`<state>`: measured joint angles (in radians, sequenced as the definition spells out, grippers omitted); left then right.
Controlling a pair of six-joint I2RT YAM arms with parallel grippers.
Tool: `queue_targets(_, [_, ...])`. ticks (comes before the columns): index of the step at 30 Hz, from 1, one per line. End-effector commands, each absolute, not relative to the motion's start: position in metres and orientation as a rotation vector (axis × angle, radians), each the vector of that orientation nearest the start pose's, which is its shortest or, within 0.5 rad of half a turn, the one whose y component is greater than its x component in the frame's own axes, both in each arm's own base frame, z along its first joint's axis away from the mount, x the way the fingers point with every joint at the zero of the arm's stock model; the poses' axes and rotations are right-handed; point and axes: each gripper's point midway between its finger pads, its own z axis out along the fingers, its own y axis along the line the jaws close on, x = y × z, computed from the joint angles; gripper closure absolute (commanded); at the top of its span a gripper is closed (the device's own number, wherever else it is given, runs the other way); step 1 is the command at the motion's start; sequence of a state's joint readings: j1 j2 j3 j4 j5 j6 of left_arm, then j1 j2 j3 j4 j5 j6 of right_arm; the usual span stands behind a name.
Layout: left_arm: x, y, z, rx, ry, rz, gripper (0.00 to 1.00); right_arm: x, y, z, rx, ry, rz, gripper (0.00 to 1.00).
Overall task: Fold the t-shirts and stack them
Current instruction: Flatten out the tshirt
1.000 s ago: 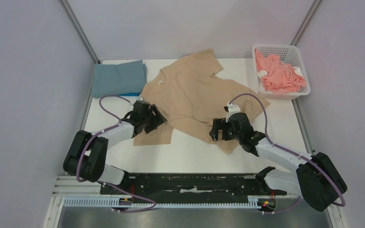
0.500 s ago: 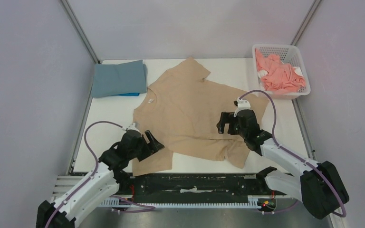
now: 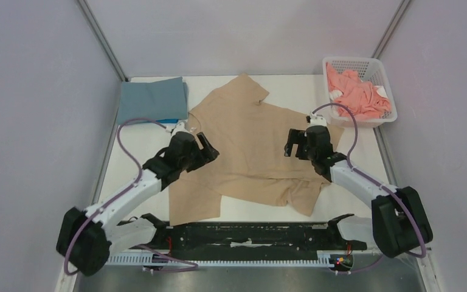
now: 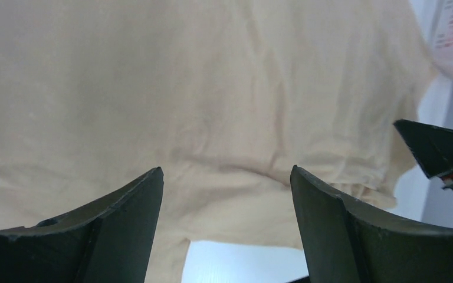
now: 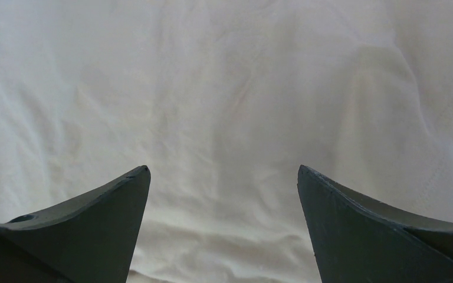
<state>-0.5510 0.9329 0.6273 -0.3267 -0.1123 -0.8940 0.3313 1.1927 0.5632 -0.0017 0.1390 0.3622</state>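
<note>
The tan t-shirt [image 3: 249, 143] lies spread on the white table, its collar at the left and a sleeve hanging toward the front edge. My left gripper [image 3: 210, 147] hovers open over the shirt's left side, and tan cloth fills the gap between its fingers [image 4: 227, 170]. Over the right side of the shirt my right gripper [image 3: 290, 143] stands wide open with nothing gripped [image 5: 224, 168]. A folded grey-blue t-shirt [image 3: 152, 100] rests at the back left on a bright blue one [image 3: 169, 120]. The coral pink t-shirt [image 3: 359, 97] is crumpled in the basket.
The white lattice basket [image 3: 374, 66] stands at the back right corner. Grey walls close in the table on the left, right and back. A black rail [image 3: 249, 234] with the arm bases runs along the front edge.
The tan shirt was dragged toward the front edge, then left lying. My left gripper opened wider and swung back up over the shirt's left side. The right gripper drifted up and right.
</note>
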Motion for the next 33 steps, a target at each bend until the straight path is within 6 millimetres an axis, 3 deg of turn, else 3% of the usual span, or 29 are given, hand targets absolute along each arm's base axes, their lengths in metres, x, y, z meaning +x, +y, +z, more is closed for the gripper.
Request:
queue_targets(1, [0.313, -0.187, 0.136, -0.398, 2.235, -0.55, 0.16, 0.353, 0.105, 0.085, 0.101, 2.212, 0.205, 0.02])
queue_targets(3, [0.326, -0.184, 0.108, -0.421, 2.316, -0.481, 0.17, 0.368, 0.11, 0.078, 0.097, 2.229, 0.205, 0.02])
queue_targets(5, [0.332, -0.183, 0.081, -0.45, 2.389, -0.524, 0.19, 0.386, 0.119, 0.075, 0.067, 2.245, 0.216, 0.02])
queue_targets(10, [0.323, -0.17, 0.035, -0.551, 2.478, -0.565, 0.21, 0.42, 0.147, 0.041, 0.02, 2.332, 0.287, 0.02])
queue_targets(13, [0.308, -0.171, 0.022, -0.563, 2.527, -0.601, 0.23, 0.447, 0.167, 0.026, -0.015, 2.358, 0.357, 0.02])
queue_targets(15, [0.298, -0.167, 0.017, -0.58, 2.538, -0.596, 0.23, 0.471, 0.182, 0.026, -0.032, 2.341, 0.398, 0.02])
queue_targets(16, [0.295, -0.164, 0.016, -0.596, 2.534, -0.582, 0.23, 0.48, 0.185, 0.019, -0.035, 2.353, 0.404, 0.02])
queue_targets(20, [0.289, -0.144, 0.015, -0.65, 2.497, -0.469, 0.23, 0.534, 0.207, 0.027, -0.085, 2.29, 0.433, 0.02])
queue_targets(21, [0.291, -0.138, 0.015, -0.656, 2.488, -0.429, 0.23, 0.541, 0.208, 0.02, -0.101, 2.311, 0.415, 0.02])
queue_targets(27, [0.309, -0.136, 0.013, -0.647, 2.508, -0.35, 0.23, 0.608, 0.209, 0.046, -0.172, 2.184, 0.345, 0.02])
queue_targets(30, [0.311, -0.134, 0.01, -0.649, 2.526, -0.329, 0.23, 0.614, 0.202, 0.079, -0.219, 2.132, 0.32, 0.02])
queue_targets(33, [0.311, -0.134, 0.007, -0.645, 2.533, -0.325, 0.23, 0.612, 0.172, 0.12, -0.187, 2.041, 0.155, 0.02])
